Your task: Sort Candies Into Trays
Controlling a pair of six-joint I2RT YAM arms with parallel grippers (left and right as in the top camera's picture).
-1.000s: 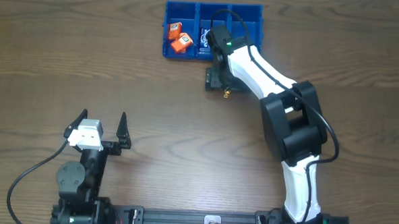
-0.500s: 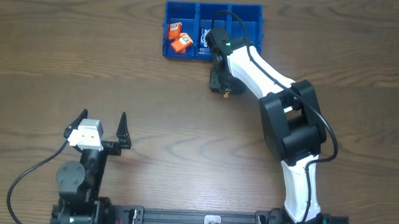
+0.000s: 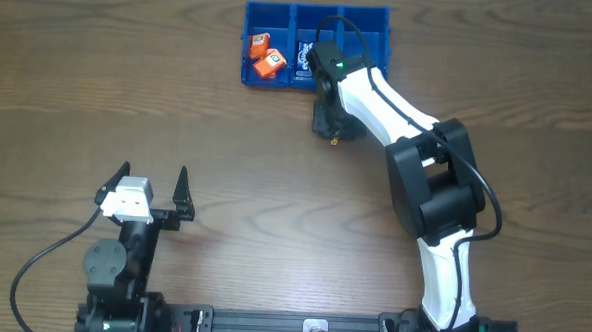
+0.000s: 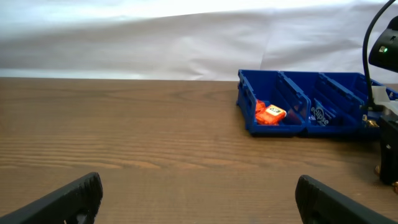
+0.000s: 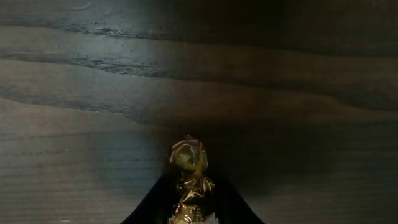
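A blue three-compartment tray (image 3: 280, 82) stands at the far middle of the table. Its left compartment holds two orange candies (image 3: 264, 57), and the middle one holds a blue-wrapped candy (image 3: 306, 56). My right gripper (image 3: 332, 133) is just in front of the tray, low over the wood, shut on a gold-wrapped candy (image 5: 189, 163) that sticks out past its fingertips. My left gripper (image 3: 153, 180) is near the front left, open, with nothing between its fingers. From there I see the tray (image 4: 273, 127) and the orange candies (image 4: 270, 113) ahead.
The wooden table stretches bare to the left of the tray and across the middle. The right arm (image 3: 430, 182) reaches from the front right up to the tray. A white wall rises behind the table's far edge.
The right gripper shifted slightly right, then closed on the gold candy. The left arm has not moved.
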